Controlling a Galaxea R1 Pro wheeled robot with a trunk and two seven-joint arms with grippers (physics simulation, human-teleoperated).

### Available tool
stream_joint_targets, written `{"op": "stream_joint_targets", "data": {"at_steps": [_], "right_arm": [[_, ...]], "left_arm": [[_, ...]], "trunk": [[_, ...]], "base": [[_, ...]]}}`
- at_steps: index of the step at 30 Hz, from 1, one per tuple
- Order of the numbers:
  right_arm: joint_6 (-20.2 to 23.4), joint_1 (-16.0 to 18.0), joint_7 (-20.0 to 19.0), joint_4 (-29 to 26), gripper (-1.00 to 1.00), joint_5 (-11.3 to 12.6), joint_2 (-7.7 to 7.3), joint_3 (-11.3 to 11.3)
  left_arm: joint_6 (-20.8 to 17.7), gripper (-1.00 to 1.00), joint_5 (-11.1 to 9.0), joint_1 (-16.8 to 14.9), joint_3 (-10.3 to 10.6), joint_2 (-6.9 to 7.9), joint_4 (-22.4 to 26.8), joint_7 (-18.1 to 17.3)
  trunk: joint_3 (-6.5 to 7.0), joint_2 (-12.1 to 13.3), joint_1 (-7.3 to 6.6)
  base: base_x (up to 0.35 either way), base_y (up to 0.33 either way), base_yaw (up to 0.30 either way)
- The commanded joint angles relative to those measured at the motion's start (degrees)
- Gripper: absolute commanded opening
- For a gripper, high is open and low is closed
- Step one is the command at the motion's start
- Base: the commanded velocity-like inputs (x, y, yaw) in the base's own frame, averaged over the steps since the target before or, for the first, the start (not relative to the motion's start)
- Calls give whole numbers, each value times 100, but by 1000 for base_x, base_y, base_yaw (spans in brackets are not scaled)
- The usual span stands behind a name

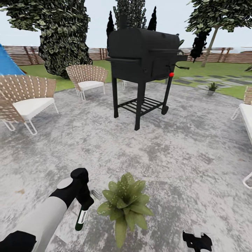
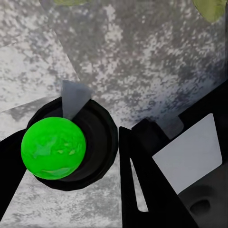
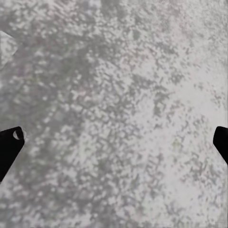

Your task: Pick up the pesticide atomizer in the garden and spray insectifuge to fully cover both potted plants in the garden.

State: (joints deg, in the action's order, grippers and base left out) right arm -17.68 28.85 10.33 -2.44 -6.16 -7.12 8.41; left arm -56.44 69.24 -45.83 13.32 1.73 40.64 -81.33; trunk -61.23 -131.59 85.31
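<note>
My left gripper (image 1: 84, 200) hangs low at the left over the patio, shut on the pesticide atomizer (image 1: 81, 219), a dark green bottle with a white label that points down from the fingers. In the left wrist view the atomizer (image 2: 53, 147) is seen end-on, as a black round body with a bright green dome and a pale grey nozzle wedge. Just right of the bottle stands a potted plant (image 1: 126, 206), a low rosette with fine pale specks on its leaves. Another small potted plant (image 1: 212, 87) sits far off by the lawn. My right gripper (image 1: 197, 241) (image 3: 114, 142) is open over bare paving.
A black barbecue grill (image 1: 143, 63) stands mid-patio ahead. Wicker chairs (image 1: 24, 101) (image 1: 87, 78) line the left side and a white seat (image 1: 245, 115) the right edge. Lawn, wooden fence (image 1: 21, 54) and trees lie behind.
</note>
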Motion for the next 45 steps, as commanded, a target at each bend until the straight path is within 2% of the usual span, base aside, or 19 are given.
{"op": "stream_joint_targets", "data": {"at_steps": [1,45], "right_arm": [[-16,2,13,6,100,-60,0,47],[-7,4,9,5,100,-60,9,47]], "left_arm": [[-60,-100,46,-5,22,9,6,-58],[-62,-100,46,-5,30,4,67,-41]], "trunk": [[-7,-2,0],[-110,-2,0]], "base": [[79,-274,276],[1,-274,276]]}}
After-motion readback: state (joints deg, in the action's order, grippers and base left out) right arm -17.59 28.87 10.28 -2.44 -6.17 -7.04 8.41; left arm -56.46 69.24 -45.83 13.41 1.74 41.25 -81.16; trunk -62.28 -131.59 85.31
